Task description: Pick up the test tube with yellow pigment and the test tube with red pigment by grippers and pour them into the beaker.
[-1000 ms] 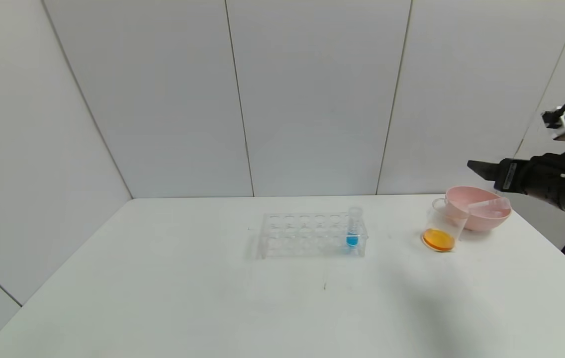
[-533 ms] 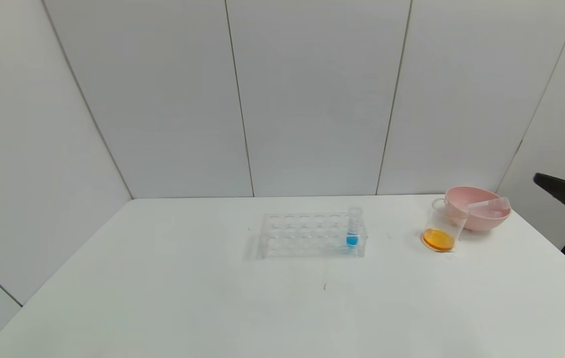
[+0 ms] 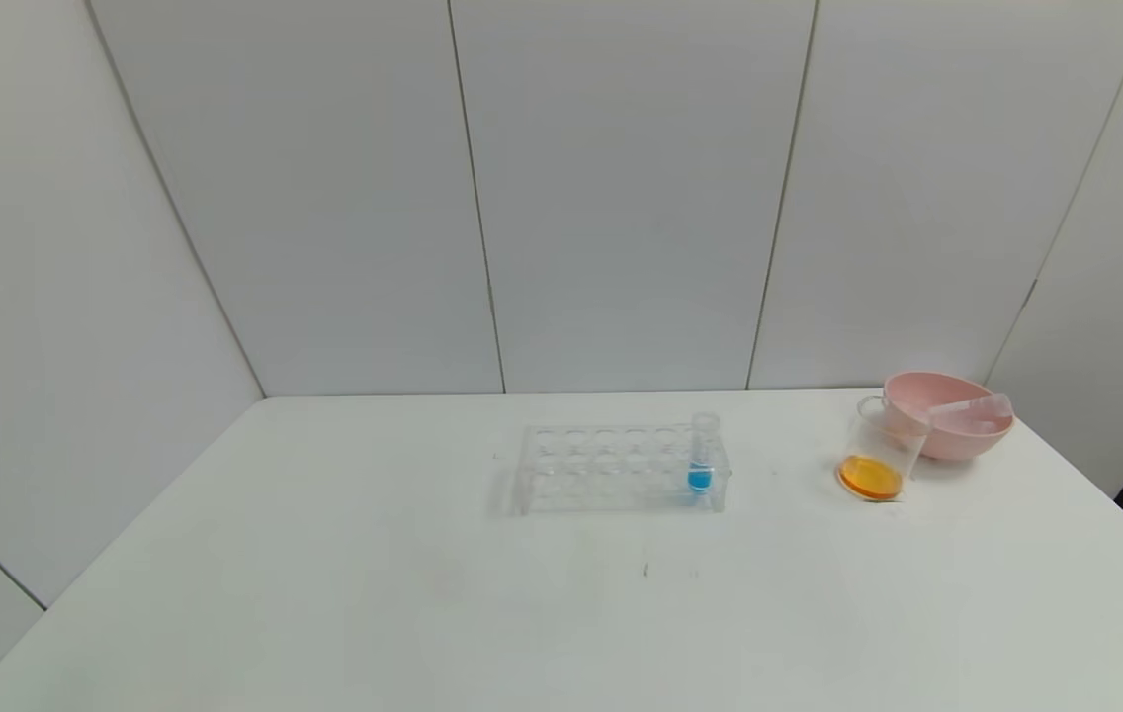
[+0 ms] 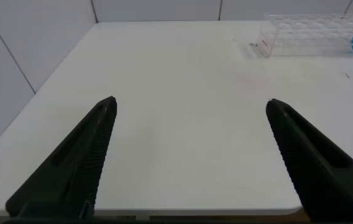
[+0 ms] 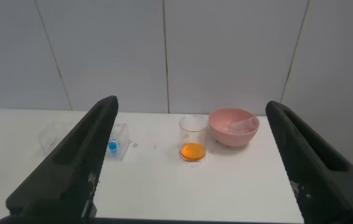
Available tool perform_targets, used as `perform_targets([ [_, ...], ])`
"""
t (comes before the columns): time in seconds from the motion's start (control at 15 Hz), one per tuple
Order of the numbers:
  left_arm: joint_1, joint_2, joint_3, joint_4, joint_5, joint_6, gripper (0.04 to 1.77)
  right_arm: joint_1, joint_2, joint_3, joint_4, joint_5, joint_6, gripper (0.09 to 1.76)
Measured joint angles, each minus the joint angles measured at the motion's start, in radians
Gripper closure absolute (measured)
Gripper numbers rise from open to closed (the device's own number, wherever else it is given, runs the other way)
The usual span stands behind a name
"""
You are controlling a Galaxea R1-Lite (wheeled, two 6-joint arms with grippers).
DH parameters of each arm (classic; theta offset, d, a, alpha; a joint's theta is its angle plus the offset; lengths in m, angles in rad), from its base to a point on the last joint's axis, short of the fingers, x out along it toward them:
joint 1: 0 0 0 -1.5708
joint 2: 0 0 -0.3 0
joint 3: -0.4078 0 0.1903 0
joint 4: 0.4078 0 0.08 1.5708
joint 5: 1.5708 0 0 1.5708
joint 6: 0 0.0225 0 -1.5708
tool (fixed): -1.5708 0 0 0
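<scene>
Head view: beaker [image 3: 880, 450] sits on the table [image 3: 324, 593], orange liquid pooled at its bottom, so yellow and red both look already poured in. Pink bowl [image 3: 947, 413] touches the beaker on the far-right side; a clear empty tube [image 3: 967, 407] lies tilted across the bowl's rim. Which of the two task tubes that is, cannot tell, and no second emptied tube can be made out. Rack [image 3: 621, 469] stands well left of the beaker, with only the blue-tipped tube [image 3: 701, 457] upright in its end hole nearest the beaker.

Change: a second ago the right arm hung above the bowl, just right of the beaker; half a second ago only its tip showed at the frame edge; now it is gone from the head view. Right gripper [image 5: 192, 162] is backed well away from the beaker, fingers spread wide, nothing between them. Left gripper [image 4: 192, 155] is parked off the near-left table edge, far from the beaker, fingers spread, empty.

Judgement: pouring done, tube dropped off, arm retreating; task looks essentially finished.
</scene>
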Motion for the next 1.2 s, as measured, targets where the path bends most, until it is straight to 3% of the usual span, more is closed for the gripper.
perform_targets([
  [0.2,0.0,0.0,0.0,0.0,0.0,0.0,0.09,-0.014,-0.165,-0.001,0.057,-0.003,-0.013,0.15],
  [0.4,0.0,0.0,0.0,0.0,0.0,0.0,0.09,-0.005,-0.28,0.006,0.057,-0.083,-0.038,0.15],
  [0.8,0.0,0.0,0.0,0.0,0.0,0.0,0.09,0.038,-0.48,0.076,0.05,-0.1,-0.076,0.15],
  [1.0,0.0,0.0,0.0,0.0,0.0,0.0,0.09,0.039,-0.539,0.161,-0.023,-0.103,-0.08,0.15],
  [1.2,0.0,0.0,0.0,0.0,0.0,0.0,0.09,0.038,-0.555,0.362,-0.203,-0.102,-0.105,0.15],
])
